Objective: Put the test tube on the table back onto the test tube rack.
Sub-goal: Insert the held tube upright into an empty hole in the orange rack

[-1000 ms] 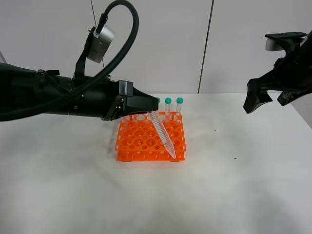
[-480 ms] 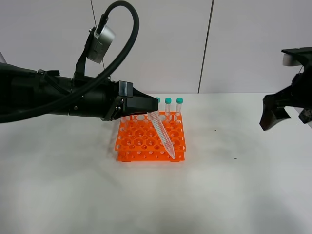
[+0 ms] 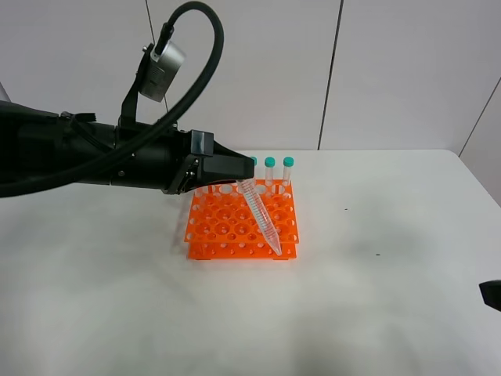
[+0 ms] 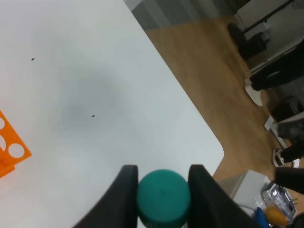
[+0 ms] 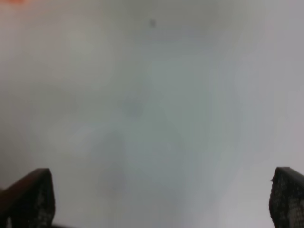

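My left gripper (image 3: 244,182) is shut on the test tube (image 3: 262,217), holding it by its capped end. The tube slants down to the right, its pointed tip over the front right corner of the orange test tube rack (image 3: 227,223). In the left wrist view the tube's teal cap (image 4: 163,197) sits between my two black fingers (image 4: 124,190), with a rack corner (image 4: 12,151) at the side. My right gripper (image 5: 161,199) is open and empty above bare white table (image 3: 376,298); only a dark tip of it (image 3: 491,294) shows at the right edge of the high view.
Three other teal-capped tubes (image 3: 270,171) stand upright in the rack's back row. The rack sits mid-table. The table's rounded corner (image 4: 216,149) and wooden floor with clutter (image 4: 266,95) show in the left wrist view. A grey wall stands behind.
My right arm has dropped from high at the right to low at the right edge, almost out of the high view. The left arm and the tube have not moved.
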Motion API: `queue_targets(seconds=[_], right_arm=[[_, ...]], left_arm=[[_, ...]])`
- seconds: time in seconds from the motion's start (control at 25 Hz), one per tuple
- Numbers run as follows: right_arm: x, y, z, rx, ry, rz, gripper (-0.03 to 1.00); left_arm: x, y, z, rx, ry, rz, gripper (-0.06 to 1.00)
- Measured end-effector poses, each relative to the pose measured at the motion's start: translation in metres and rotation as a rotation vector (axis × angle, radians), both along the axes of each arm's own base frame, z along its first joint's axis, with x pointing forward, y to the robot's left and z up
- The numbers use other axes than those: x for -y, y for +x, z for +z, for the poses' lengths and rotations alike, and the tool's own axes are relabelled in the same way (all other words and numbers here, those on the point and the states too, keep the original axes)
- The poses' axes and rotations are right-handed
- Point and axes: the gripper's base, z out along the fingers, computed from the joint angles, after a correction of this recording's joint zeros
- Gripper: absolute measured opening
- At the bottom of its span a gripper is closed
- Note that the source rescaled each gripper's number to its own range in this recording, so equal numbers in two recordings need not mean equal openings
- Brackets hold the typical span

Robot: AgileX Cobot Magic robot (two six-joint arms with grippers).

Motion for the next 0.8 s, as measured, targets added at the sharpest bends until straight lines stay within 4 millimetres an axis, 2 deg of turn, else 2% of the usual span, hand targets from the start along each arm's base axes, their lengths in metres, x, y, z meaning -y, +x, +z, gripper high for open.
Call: queue_targets(seconds=[0.2,0.36,0.52,0.8], right_arm=[[0.003,-0.047,-0.003,0.249,0.024,-0.012,1.00],[0.004,-0.068,-0.001,0.387,0.045,-0.022,1.00],[0.005,-0.081,-0.001,0.464,0.052,-0.025,1.00],[0.006,-0.082,-0.001,0.472,0.046,-0.034,1.00]], left_arm=[[0.000,0.000,0.000,0.000,0.000,0.000,0.00],[0.000,0.000,0.000,0.003,0.006,-0.004,0.00],[0.000,-0.001,-0.002,0.013,0.025,-0.016,0.00],[0.000,-0.001,-0.002,-0.029,0.014,-0.001,0.00]])
